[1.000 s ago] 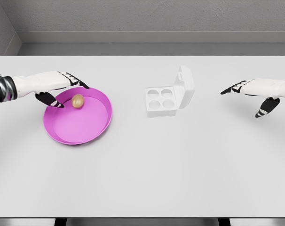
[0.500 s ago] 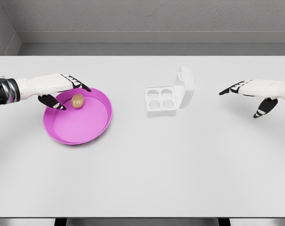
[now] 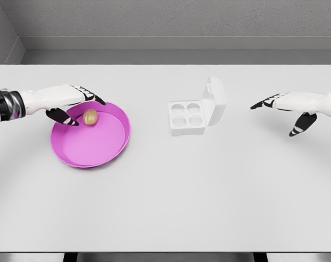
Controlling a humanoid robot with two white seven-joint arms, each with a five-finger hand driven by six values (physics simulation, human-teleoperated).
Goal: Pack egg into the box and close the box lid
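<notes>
- A smooth, matte white table (image 3: 165, 202) fills the room's foreground; behind it runs a rough grey wall (image 3: 171, 19) with a paler ledge along its foot.
- A round, shallow magenta plate (image 3: 78, 157) with a raised rim lies on the table's left part, glossy like plastic.
- The egg (image 3: 90, 117), small, tan and oval, rests inside the plate near its far rim.
- The left hand (image 3: 72, 103), white with black fingertips, hovers over the plate's far-left edge just beside the egg, fingers loosely spread, grasping nothing.
- The box (image 3: 187, 116), plain white with four round wells, sits near the centre; its hinged lid (image 3: 215, 99) stands upright on the right side.
- The right hand (image 3: 288, 106) floats well right of the box, fingers extended, empty.
- No writing shows anywhere.
</notes>
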